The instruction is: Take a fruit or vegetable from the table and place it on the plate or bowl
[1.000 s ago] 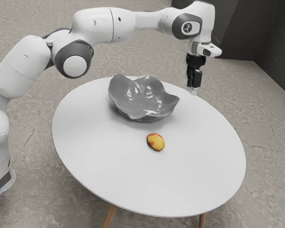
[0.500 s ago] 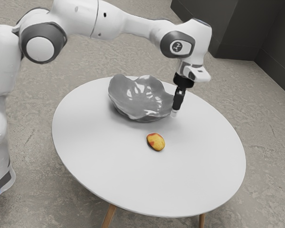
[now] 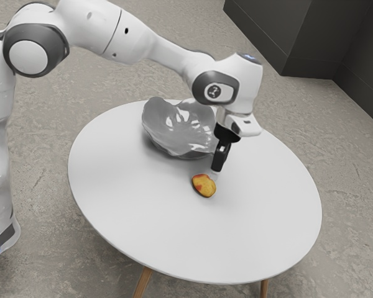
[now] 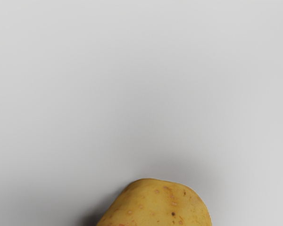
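Near the middle of the tabletop (image 3: 130, 211) lies the potato (image 3: 204, 185), yellow with a reddish patch, alone on the white surface; I judge it is easy to reach from above because nothing touches it. Toward the far edge of the tabletop stands the grey bowl (image 3: 174, 127) with a wavy rim, near the potato, so the carry should be short. The arm reaches over the bowl from the exterior view's left, with its wrist bent down. The gripper (image 3: 216, 167) points almost straight down, its tip just beside the potato's far side. Whether the gripper is open or closed I cannot tell. On the wrist view the potato (image 4: 155, 205) sits just under the hand.
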Robot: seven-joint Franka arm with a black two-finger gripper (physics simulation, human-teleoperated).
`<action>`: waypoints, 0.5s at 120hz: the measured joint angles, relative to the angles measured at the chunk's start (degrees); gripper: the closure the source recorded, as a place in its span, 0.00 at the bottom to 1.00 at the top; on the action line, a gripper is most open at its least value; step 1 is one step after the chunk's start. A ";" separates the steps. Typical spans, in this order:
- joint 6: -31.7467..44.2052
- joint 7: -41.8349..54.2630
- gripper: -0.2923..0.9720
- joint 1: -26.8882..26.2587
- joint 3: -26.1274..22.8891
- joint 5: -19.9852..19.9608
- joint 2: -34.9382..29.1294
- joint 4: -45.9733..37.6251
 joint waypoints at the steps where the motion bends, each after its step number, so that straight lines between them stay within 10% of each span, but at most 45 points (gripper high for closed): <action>1: 0.07 -0.01 0.24 0.00 0.00 0.03 0.02 -0.02; 60: 3.80 -0.22 0.24 -0.01 -0.50 0.72 1.75 -4.19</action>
